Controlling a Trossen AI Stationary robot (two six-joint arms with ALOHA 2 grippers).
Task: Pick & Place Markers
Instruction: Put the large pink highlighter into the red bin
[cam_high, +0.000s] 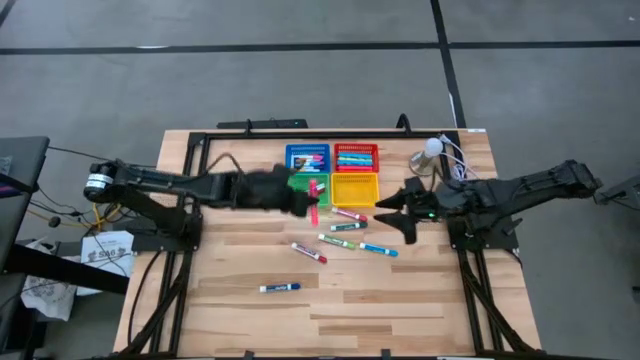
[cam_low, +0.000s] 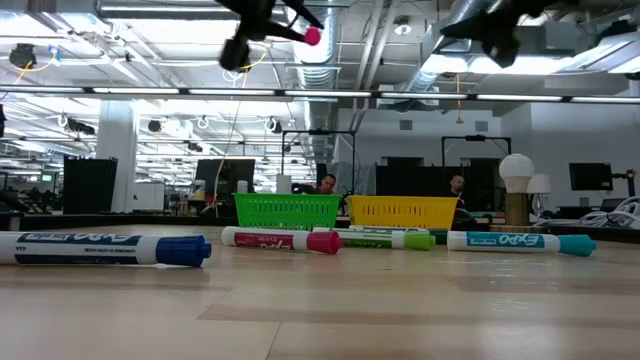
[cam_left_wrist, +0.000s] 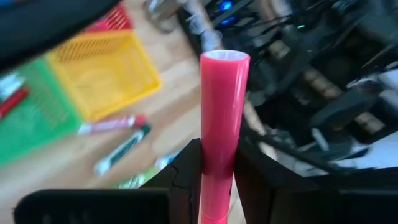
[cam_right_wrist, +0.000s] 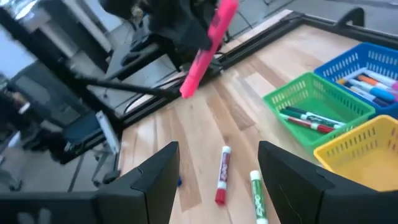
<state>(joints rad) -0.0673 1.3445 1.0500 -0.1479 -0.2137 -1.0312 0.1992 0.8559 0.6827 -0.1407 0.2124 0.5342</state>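
Between left pincer fingers, pink marker

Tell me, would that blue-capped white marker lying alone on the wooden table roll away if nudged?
Probably, if pushed sideways: the blue-capped white marker looks like a smooth round barrel lying flat on the wooden table. It seems stiff and light. The similar pink marker stays straight in the left gripper.

My two arms are matte black. The left arm, at the frame's left, has a round silver joint cap with orange near its base. The right arm, at the right, shows a small green light and blocky black fingers.
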